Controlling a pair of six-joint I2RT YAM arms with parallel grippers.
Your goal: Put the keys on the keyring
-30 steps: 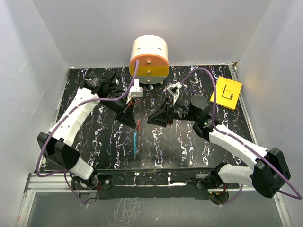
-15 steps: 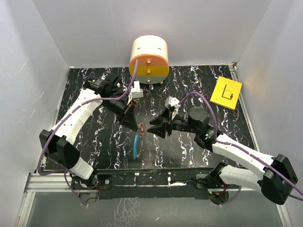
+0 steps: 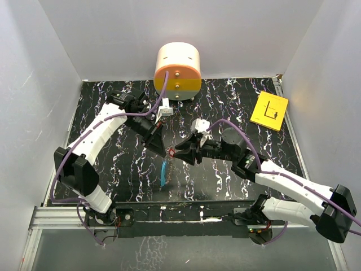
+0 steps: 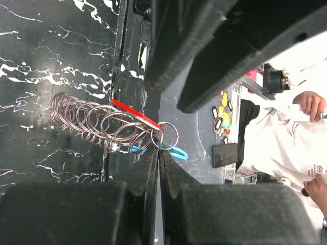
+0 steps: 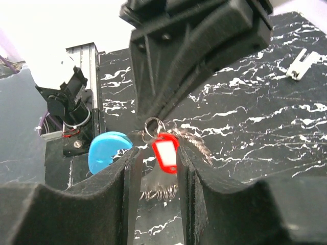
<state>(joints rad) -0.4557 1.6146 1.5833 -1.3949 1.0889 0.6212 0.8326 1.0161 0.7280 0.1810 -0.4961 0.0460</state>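
My left gripper (image 3: pixel 161 148) is shut on a small metal ring (image 4: pixel 166 135) and holds it above the black mat. From that ring hang the red key (image 3: pixel 169 152), a tag with a white label (image 5: pixel 165 152), and the keyring, a silvery ribbed coil (image 4: pixel 92 120) with a bright-blue band (image 3: pixel 162 171). The blue part also shows in the right wrist view (image 5: pixel 106 150). My right gripper (image 3: pixel 176 154) is open just right of the left one, its fingers (image 5: pixel 130 168) on either side of the red key. In the left wrist view my left gripper (image 4: pixel 159 148) pinches the ring's lower edge.
An orange and cream cylinder (image 3: pixel 177 70) stands at the back middle of the marbled black mat (image 3: pixel 118 169). A yellow card (image 3: pixel 269 110) lies at the back right. A small white clip (image 5: pixel 301 64) lies on the mat. Grey walls close in both sides.
My right gripper has moved slightly nearer, and the red key now sits between its open fingers. My left gripper has shifted slightly right and nearer.
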